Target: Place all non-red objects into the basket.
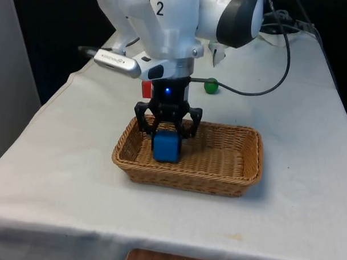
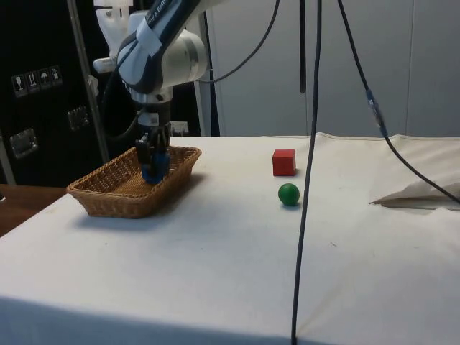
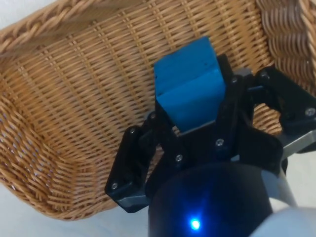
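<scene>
A blue cube (image 1: 165, 147) sits low inside the wicker basket (image 1: 229, 166), toward the front view's left end. My gripper (image 1: 169, 131) is down in the basket, and both fingers press the cube's upper sides, so it is shut on the cube. The wrist view has the blue cube (image 3: 190, 86) between the black fingers (image 3: 228, 96) over the woven floor. From the side, the gripper (image 2: 153, 159) reaches into the basket (image 2: 108, 198). A green ball (image 1: 211, 85) and a red cube (image 2: 284, 162) lie on the cloth beyond the basket.
A black cable (image 1: 260, 90) hangs in the air from my arm, close to the green ball (image 2: 289, 194) in the front view. Another cable (image 2: 305, 215) hangs in the side view's foreground. Open cloth lies on both sides of the basket.
</scene>
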{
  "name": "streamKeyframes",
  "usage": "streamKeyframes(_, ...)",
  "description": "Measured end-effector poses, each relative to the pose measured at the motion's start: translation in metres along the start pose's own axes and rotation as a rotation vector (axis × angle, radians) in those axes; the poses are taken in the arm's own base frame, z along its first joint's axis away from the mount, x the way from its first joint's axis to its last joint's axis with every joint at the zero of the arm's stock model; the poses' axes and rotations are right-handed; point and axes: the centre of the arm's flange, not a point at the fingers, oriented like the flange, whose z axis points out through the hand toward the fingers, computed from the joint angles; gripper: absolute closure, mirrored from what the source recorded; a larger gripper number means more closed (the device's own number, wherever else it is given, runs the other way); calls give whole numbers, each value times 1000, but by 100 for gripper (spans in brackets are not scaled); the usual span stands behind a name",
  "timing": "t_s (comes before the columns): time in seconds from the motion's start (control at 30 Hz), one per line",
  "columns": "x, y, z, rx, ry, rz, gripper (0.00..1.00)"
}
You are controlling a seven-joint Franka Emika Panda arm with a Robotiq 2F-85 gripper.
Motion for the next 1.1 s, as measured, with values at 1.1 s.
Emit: streamKeyframes(1.1,8,10,-3,-13,-1,34,89)
